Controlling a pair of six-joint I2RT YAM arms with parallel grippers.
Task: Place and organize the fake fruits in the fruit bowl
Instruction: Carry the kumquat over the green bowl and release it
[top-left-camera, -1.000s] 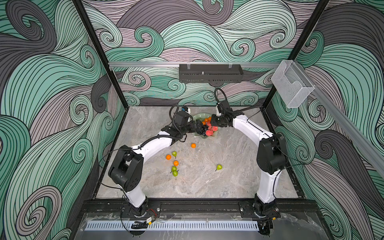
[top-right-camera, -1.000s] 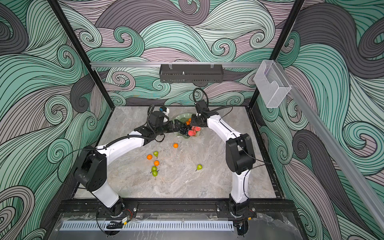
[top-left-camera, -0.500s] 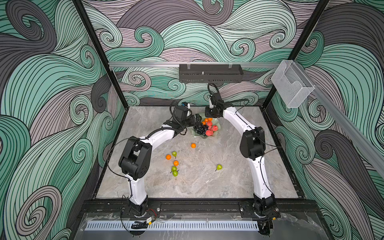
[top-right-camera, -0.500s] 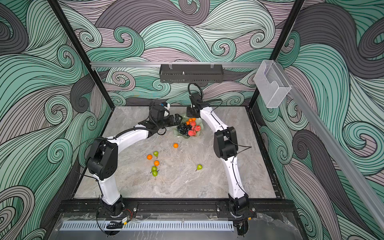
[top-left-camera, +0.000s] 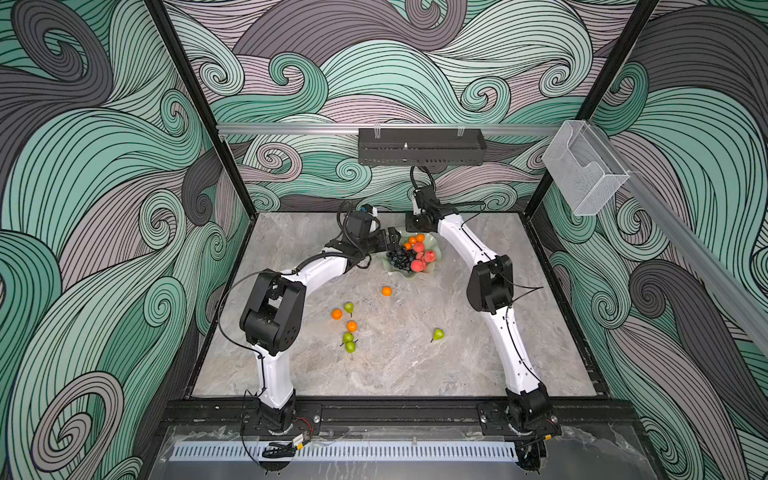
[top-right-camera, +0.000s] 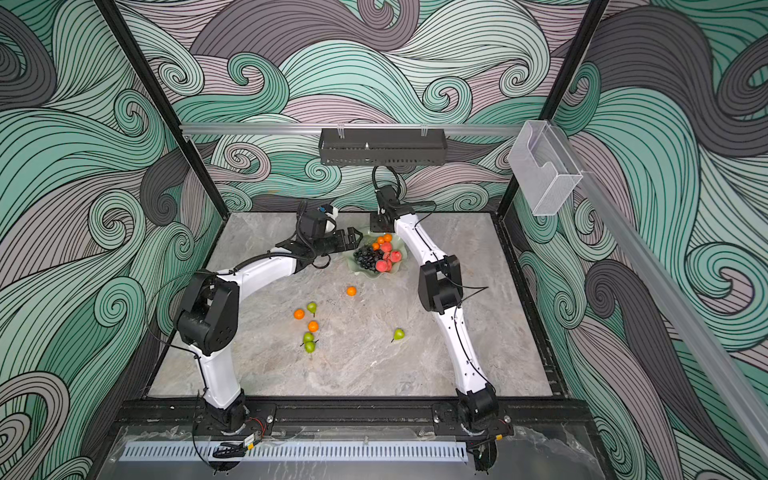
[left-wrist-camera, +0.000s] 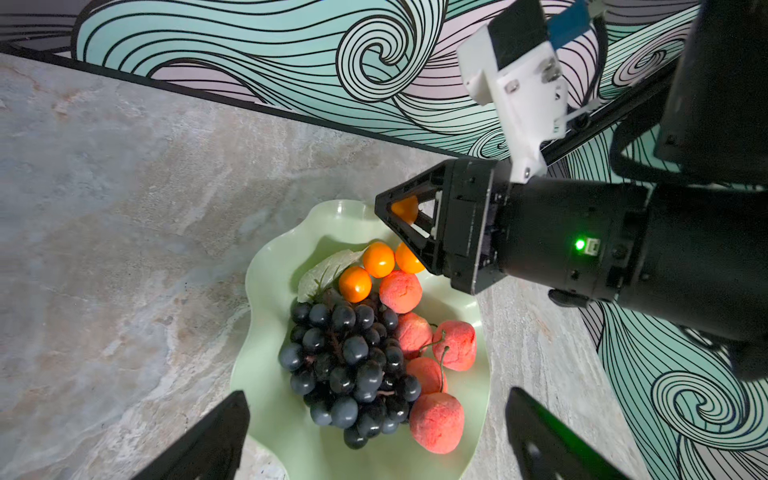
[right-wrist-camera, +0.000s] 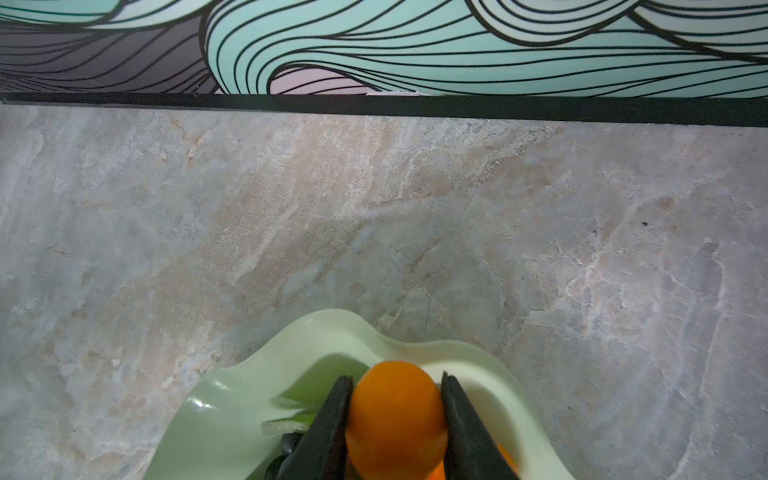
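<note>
Over the far lobe of the bowl (left-wrist-camera: 257, 291), an orange (right-wrist-camera: 395, 419) is held by its sides between the narrow-set jaws of the right gripper (right-wrist-camera: 395, 379), just above three bowl oranges (left-wrist-camera: 378, 259). The left gripper (top-left-camera: 390, 241) is spread wide at the bowl's left rim; the rim is not touched.

Several slips can be foreseen. The orange is smooth, glossy and round, so it could be squeezed out of the flat pads. If dropped from a height, it could bounce over the low rim onto the table (top-left-camera: 415, 365). The bowl oranges could be knocked by the descending fingers. The bowl looks like light plastic on a slick, marble-patterned top, so it could be pushed aside by the left gripper.

The bowl is pale green, shiny and shallow, with a wavy edge. Much of it is filled by the grapes (left-wrist-camera: 349, 353), a knobbly cluster of dark, faintly shiny beads with a pale leaf (left-wrist-camera: 324, 270). The peaches (left-wrist-camera: 436, 422) appear matt and rough, almost foam-like, with thin dark stems.

Three loose oranges (top-left-camera: 386, 291) and four pears (top-left-camera: 438, 333) are left on the table, well apart from the bowl. The pears are teardrop-shaped with thin stems, and little room may be left for them.
</note>
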